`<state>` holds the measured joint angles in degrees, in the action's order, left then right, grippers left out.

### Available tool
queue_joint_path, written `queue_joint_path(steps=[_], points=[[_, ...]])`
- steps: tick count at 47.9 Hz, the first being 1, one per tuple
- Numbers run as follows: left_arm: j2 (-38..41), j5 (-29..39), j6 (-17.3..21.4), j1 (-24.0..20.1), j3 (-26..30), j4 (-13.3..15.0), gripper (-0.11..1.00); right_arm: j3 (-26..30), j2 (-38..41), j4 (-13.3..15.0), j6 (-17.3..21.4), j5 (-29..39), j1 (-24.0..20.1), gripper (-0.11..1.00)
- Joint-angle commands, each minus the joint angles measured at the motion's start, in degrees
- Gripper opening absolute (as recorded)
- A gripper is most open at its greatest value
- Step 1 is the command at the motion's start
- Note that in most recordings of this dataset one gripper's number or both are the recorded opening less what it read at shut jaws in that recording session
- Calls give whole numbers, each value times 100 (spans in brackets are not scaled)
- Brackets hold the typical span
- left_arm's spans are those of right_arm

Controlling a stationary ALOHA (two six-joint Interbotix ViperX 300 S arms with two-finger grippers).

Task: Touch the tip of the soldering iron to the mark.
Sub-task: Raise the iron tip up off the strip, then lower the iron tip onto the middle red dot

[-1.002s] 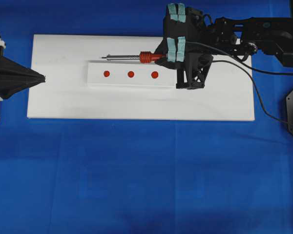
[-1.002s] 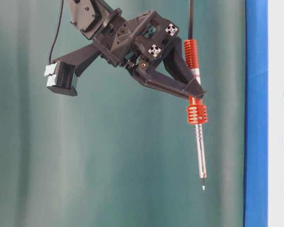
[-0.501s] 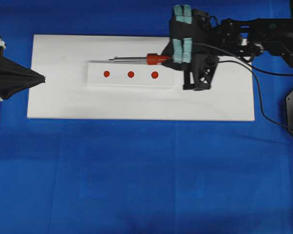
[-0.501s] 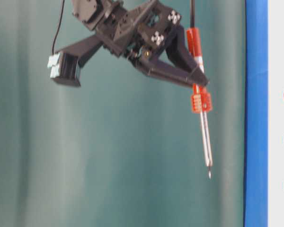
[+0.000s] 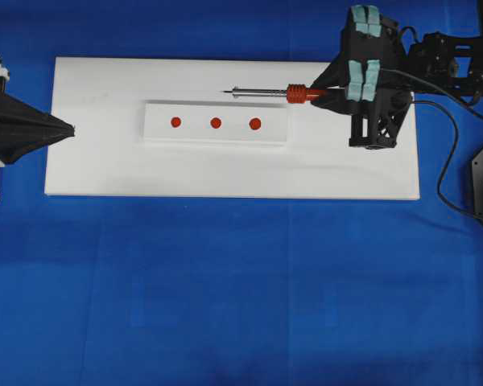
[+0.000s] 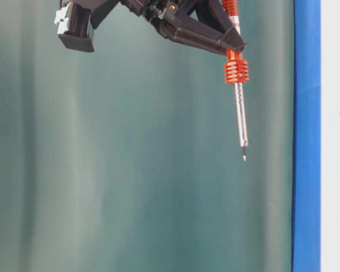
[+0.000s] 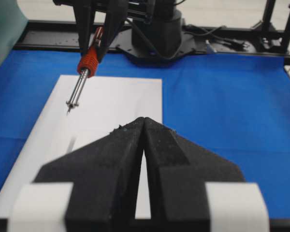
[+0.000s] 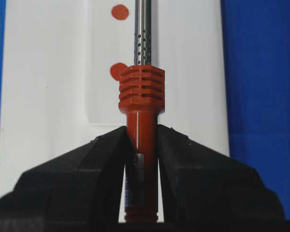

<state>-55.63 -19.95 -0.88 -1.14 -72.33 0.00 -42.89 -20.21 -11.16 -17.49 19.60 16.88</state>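
Rightward since a second ago: right gripper pinching the soldering iron.
Shaft points left; tip hangs beyond the nearest mark, well above it; left gripper pressed together, far off.

The soldering iron had a smooth, slightly glossy red plastic handle and ribbed collar, and a shiny perforated metal shaft. The right gripper looked matt black, grainy plastic. The blue cloth was soft and matt; the white board smooth, dull.
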Motion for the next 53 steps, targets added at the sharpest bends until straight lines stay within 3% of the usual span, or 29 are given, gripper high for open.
queue_joint_path(steps=[1,53], points=[[35,-53,0,9,62,-18,0,62,-88,9,0,-18,18,6],[35,-53,0,9,62,-9,0,123,378,0,0,-26,-35,6]])
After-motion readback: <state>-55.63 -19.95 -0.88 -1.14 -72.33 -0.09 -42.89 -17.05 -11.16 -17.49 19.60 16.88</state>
